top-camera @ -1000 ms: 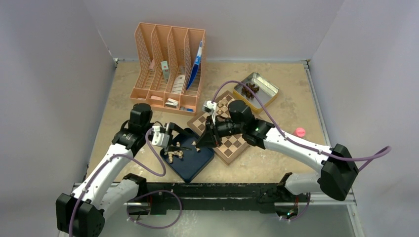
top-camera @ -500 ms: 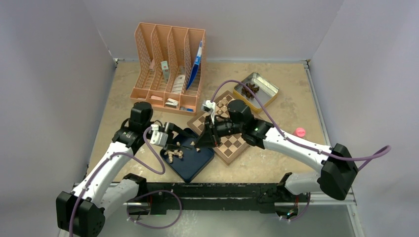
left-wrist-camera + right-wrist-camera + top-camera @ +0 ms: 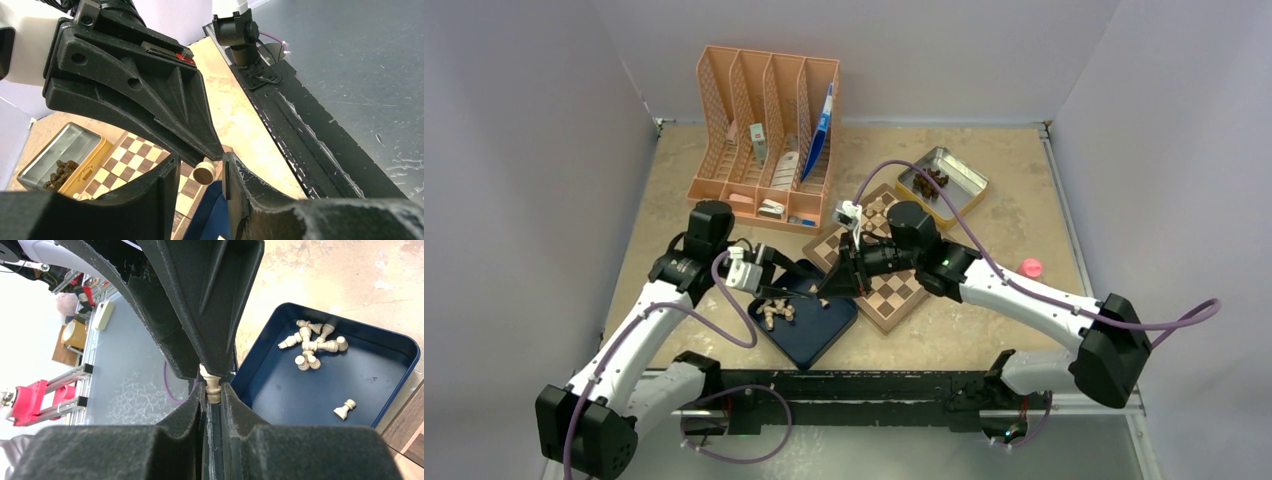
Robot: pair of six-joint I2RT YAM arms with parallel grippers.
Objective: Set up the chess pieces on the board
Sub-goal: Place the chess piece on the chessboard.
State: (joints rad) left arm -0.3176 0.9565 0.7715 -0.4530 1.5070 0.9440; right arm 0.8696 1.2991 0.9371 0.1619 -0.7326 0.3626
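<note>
A pale beige chess piece point(image 3: 212, 387) is pinched by its neck in my right gripper point(image 3: 213, 390), which is shut on it above the corner of the dark blue tray point(image 3: 300, 390). In the left wrist view the piece's round base point(image 3: 204, 173) sits between the fingers of my left gripper point(image 3: 200, 167), which is open, with a gap on the left side. The two grippers meet tip to tip point(image 3: 819, 290) above the tray. Several chess pieces point(image 3: 310, 345) lie in a heap in the tray, and one point(image 3: 345, 409) lies apart from them.
A peach desk organizer point(image 3: 764, 140) stands at the back left. A metal tin point(image 3: 942, 180) holding dark pieces sits behind the board. A small pink object point(image 3: 1029, 267) lies to the right. Grey walls close in three sides.
The left gripper's jaws have narrowed around the piece held by the right gripper. The left arm has edged slightly towards it. The right arm has hardly moved.
</note>
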